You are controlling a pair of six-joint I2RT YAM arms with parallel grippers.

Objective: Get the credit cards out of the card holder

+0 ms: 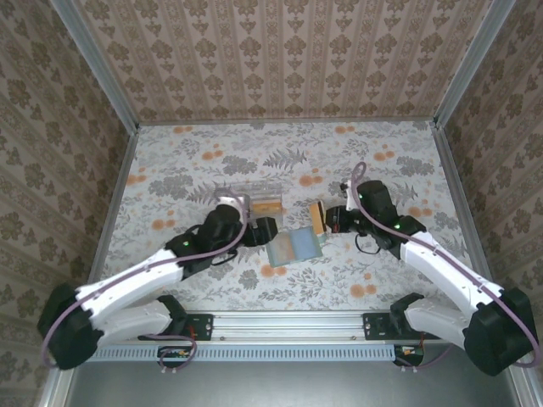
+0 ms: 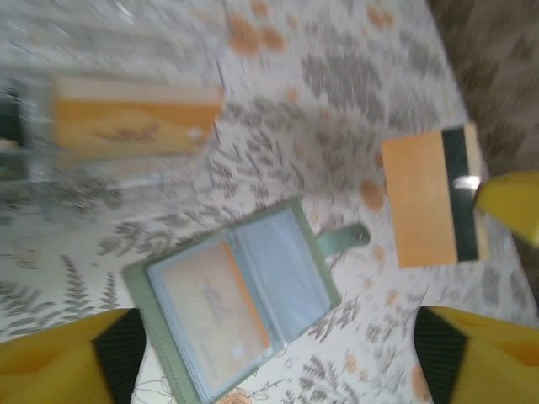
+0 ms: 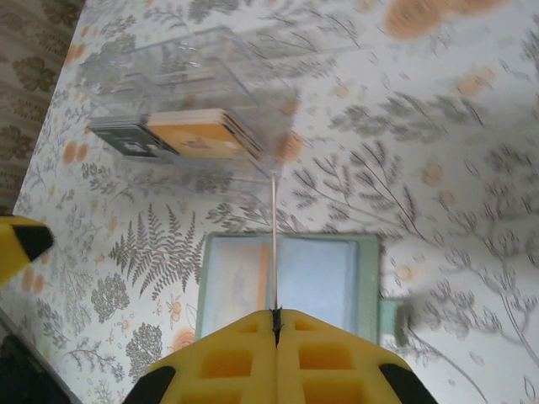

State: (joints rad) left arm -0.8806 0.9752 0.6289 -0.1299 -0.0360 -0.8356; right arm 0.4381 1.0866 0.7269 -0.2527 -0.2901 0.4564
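Right wrist: right end effector pinches card, seen edge-on; left end effector spread; card holder blurred.

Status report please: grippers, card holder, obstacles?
Left gripper open over card holder. Right gripper shut on orange card. Holder open, another card inside. Clear box apart.

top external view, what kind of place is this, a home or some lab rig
Probably a purpose-built robot test booth, not a home: brown damask-patterned wall panels held in bare grey metal corner posts, a floral-printed flat tabletop, and two white-and-black robot arms bolted to a silver aluminium rail.
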